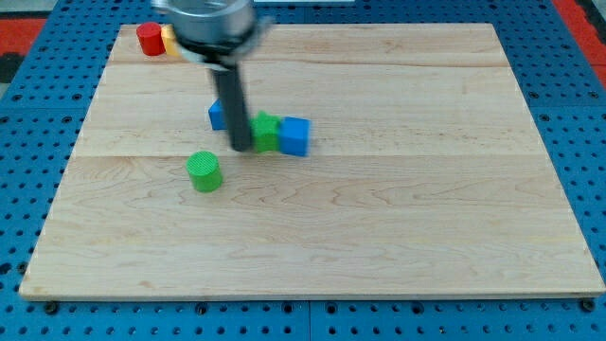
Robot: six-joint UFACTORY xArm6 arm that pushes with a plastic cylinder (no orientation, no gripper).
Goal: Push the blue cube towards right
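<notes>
The blue cube (295, 135) sits on the wooden board (379, 208), a little left of centre. A green block (266, 131) touches its left side. My tip (242, 148) rests on the board just left of the green block, in line with the blue cube. Another blue block (218, 116) lies behind the rod, partly hidden by it.
A green cylinder (204, 171) stands below and left of the tip. A red block (150, 39) and a yellow block (170, 42) sit at the board's top left corner, the yellow one partly hidden by the arm. Blue pegboard (38, 114) surrounds the board.
</notes>
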